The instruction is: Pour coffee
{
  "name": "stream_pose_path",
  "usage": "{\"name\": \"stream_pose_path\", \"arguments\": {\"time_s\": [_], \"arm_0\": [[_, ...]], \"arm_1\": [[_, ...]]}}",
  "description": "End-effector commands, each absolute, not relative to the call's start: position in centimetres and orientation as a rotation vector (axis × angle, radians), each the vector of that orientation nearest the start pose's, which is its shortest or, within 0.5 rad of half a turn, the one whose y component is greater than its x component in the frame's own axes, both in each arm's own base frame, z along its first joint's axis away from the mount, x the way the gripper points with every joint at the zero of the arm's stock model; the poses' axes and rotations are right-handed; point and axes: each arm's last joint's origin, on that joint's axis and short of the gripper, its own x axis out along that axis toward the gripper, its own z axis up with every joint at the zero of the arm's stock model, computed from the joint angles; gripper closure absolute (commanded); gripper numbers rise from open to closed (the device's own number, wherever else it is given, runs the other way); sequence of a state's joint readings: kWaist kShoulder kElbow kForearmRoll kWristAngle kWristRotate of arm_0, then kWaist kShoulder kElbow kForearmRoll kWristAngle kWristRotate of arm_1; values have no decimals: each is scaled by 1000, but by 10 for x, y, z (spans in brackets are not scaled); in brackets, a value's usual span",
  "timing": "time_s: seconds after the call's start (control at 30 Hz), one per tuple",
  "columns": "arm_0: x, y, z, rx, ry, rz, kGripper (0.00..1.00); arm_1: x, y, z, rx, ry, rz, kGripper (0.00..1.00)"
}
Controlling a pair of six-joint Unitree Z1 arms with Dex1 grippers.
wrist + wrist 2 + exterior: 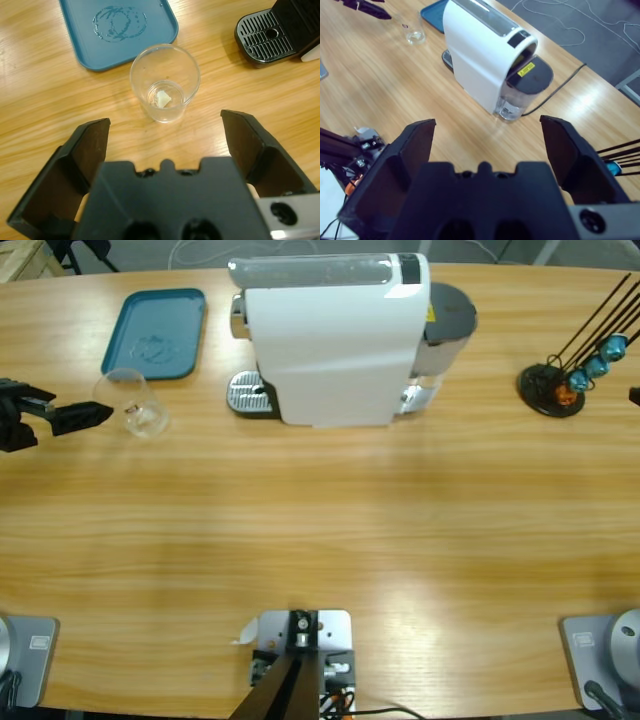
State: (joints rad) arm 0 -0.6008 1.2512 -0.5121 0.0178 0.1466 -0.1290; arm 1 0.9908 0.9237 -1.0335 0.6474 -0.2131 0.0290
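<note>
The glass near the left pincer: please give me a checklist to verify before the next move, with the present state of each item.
1. Left pincer open wide enough for the glass: ok.
2. Glass upright on the table, apart from the blue tray: ok.
3. Glass lined up between the jaws: ok.
4. Coffee in the glass: not ok, it looks empty.
5. Drip grate of the coffee machine free: ok.
6. Right pincer away from the glass: ok.

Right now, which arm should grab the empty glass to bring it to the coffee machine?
Left. The left gripper is open and aimed at the glass, which stands on the table just ahead, beside the blue tray. The right gripper hangs high over the table's right side, facing the coffee machine.
</note>
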Motion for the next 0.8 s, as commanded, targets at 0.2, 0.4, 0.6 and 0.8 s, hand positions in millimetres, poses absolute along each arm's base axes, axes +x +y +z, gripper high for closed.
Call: {"name": "stream_pose_path", "arguments": {"time_s": [0.2, 0.4, 0.6, 0.8], "arm_0": [[171, -106, 213, 147, 829, -340, 32], [184, -115, 203, 144, 828, -342, 32], [192, -121, 193, 144, 841, -341, 67], [193, -122, 188, 148, 855, -344, 389]], "arm_1": [[58, 69, 379, -303, 527, 750, 89], [52, 61, 376, -304, 530, 749, 92], [46, 51, 375, -303, 527, 748, 92], [41, 43, 374, -303, 527, 745, 92]]}}
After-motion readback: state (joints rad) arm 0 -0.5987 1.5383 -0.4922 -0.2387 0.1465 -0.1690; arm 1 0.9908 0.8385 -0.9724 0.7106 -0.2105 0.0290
